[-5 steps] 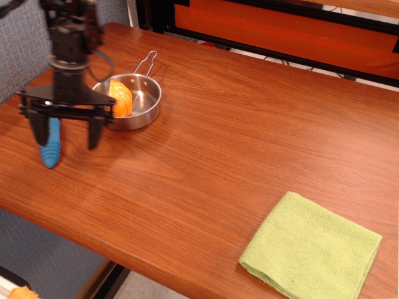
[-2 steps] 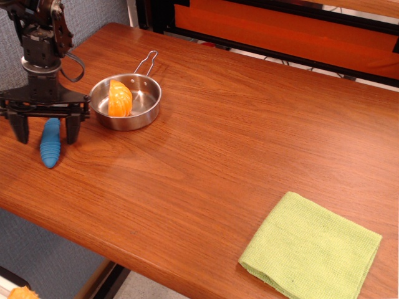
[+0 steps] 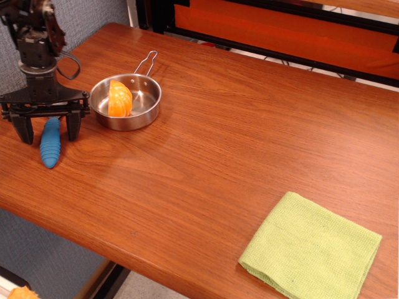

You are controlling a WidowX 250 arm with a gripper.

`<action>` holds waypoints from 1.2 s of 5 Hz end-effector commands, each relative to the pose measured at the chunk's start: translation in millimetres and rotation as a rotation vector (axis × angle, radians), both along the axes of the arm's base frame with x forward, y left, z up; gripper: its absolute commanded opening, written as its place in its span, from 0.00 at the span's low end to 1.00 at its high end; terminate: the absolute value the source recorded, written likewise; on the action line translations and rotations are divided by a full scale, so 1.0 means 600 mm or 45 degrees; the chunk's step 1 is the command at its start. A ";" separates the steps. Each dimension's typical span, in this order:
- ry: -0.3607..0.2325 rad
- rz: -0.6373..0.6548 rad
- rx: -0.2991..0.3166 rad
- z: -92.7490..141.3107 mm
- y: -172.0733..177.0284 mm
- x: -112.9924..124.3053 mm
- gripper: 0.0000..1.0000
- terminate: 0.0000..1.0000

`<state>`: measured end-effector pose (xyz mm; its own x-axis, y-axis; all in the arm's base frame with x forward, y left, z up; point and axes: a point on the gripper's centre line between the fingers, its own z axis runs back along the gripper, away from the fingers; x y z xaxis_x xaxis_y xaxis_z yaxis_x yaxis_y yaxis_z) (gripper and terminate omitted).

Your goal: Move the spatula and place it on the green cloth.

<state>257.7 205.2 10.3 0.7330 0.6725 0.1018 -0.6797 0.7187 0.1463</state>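
Observation:
The spatula (image 3: 50,144) lies on the table at the far left; I see its ribbed blue handle, while its metal bowl is hidden behind my gripper. My gripper (image 3: 50,132) is open, low over the table, with one black finger on each side of the handle's upper part. The fingers stand apart from the handle. The light green cloth (image 3: 310,245) lies flat at the table's front right corner, far from the gripper.
A small steel pan (image 3: 126,101) with a wire handle holds an orange piece (image 3: 120,99) just right of the gripper. The table's front edge (image 3: 93,246) runs close below the spatula. A grey wall (image 3: 87,15) stands at the back left.
The gripper has moved left and down from beside the pan, and its fingers now straddle the blue handle. The spatula, pan and cloth have not moved.

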 end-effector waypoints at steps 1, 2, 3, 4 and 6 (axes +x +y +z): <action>-0.015 0.023 0.012 0.007 0.002 -0.010 0.00 0.00; -0.018 0.020 0.018 0.018 -0.002 -0.014 0.00 0.00; 0.030 -0.042 -0.007 0.031 -0.004 -0.014 0.00 0.00; 0.059 -0.061 0.053 0.060 -0.017 -0.018 0.00 0.00; 0.070 -0.249 0.094 0.123 -0.064 -0.028 0.00 0.00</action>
<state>239.9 163.8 68.6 0.8589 0.5101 0.0452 -0.5053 0.8298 0.2369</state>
